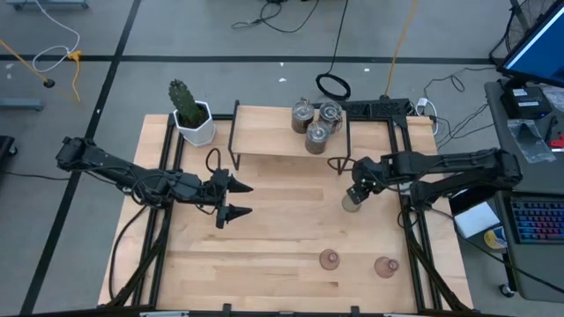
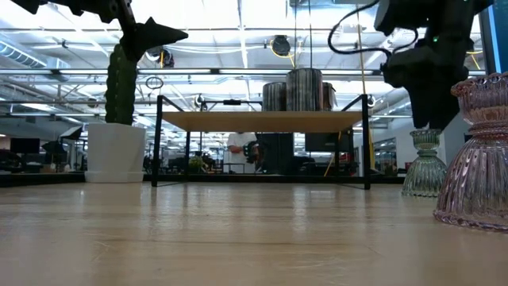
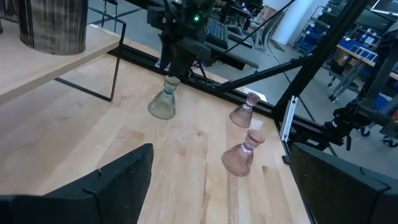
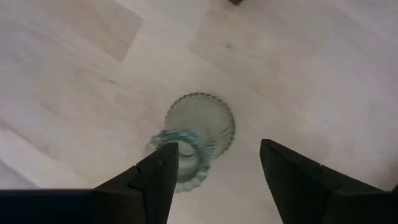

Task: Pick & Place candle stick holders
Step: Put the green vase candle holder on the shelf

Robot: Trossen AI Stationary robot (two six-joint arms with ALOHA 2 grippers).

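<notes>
The pale green bell-shaped holder stands upright on its wide base on the table, right of centre. My right gripper is open just above it, fingers pointing down. In the right wrist view the holder's narrow top lies close by one finger. Two pink holders stand upright near the front edge. Three silvery holders stand on a low wooden shelf at the back. My left gripper is open and empty left of centre. My right gripper's fingers stand open over the green holder's narrow top, coming from above. I cannot tell whether one finger touches the rim. The holder stands upright on the table on its own base.
A cactus in a white pot stands at the back left corner. The shelf's black frame rises at the back. Bare wood lies between the two grippers and along the front left. A black frame runs along the table's right side.
</notes>
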